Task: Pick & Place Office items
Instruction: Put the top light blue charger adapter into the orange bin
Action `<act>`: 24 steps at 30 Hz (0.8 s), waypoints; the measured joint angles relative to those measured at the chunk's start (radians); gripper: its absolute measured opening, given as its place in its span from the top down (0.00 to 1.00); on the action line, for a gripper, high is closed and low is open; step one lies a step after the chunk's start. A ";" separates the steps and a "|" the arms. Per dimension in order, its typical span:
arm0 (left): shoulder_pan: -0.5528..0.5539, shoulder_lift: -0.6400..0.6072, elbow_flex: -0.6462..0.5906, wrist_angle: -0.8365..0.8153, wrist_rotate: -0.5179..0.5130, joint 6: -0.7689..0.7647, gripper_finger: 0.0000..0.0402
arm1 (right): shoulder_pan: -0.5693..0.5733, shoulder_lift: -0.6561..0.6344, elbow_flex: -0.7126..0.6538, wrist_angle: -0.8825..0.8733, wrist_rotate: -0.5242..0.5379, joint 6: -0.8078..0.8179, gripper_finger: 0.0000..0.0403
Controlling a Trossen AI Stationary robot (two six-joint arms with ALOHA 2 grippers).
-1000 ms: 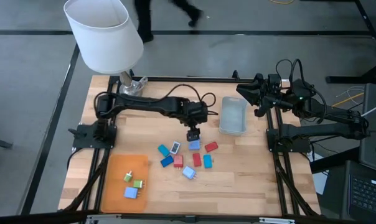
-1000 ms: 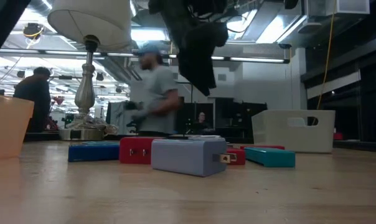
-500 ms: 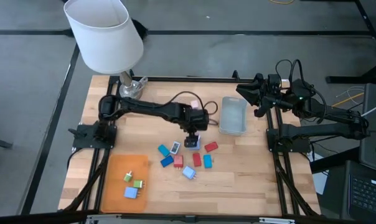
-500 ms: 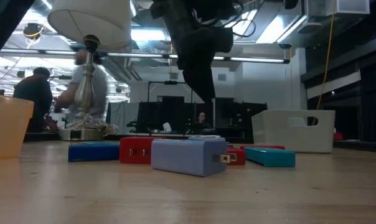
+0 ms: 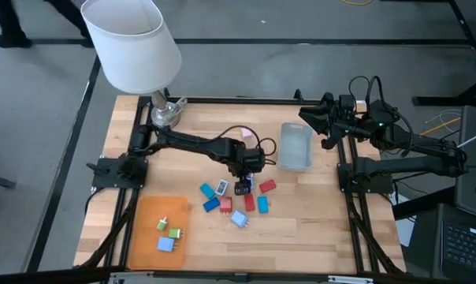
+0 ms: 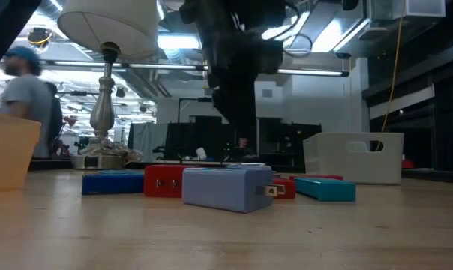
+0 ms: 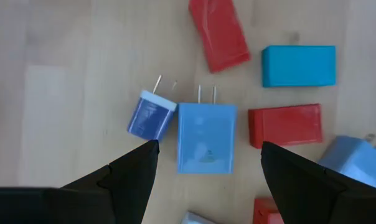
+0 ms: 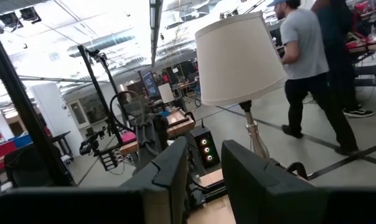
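Several small charger blocks lie flat on the wooden table in a cluster. In the left wrist view I see a light blue one, a dark blue one, three red ones and a teal one. My left gripper hangs open over the cluster, pointing down. The light blue and dark blue blocks lie between its fingertips, and it touches nothing. In the low view it is well above the blocks. My right gripper waits at the table's far right, partly open and empty.
A high-sided orange box at the near left holds a few small blocks. A translucent bin stands right of the left gripper. A white-shaded lamp stands at the far left corner. People move in the room behind.
My left gripper has moved toward the table's near edge and down, from beside the bin to over the cluster of blocks. The blocks have not moved. A person has walked across the background.
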 joint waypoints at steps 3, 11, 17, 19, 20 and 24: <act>-0.013 0.033 0.000 -0.001 -0.004 -0.021 0.31 | 0.000 0.000 0.000 -0.001 -0.028 -0.003 0.75; -0.035 0.074 0.000 0.004 -0.009 -0.030 0.31 | 0.000 0.000 0.000 -0.004 -0.043 -0.005 0.75; -0.038 0.101 0.000 0.021 -0.028 -0.031 0.31 | 0.000 0.001 0.000 -0.004 -0.043 -0.010 0.75; -0.038 0.104 -0.002 0.002 -0.028 -0.033 0.31 | 0.000 0.000 0.000 -0.004 -0.043 -0.014 0.75; -0.037 0.104 -0.002 0.008 -0.028 -0.039 0.31 | 0.000 0.001 0.000 -0.005 -0.043 -0.014 0.75; -0.037 0.096 0.000 -0.002 -0.038 -0.066 0.31 | 0.000 0.001 0.000 -0.005 -0.043 -0.016 0.75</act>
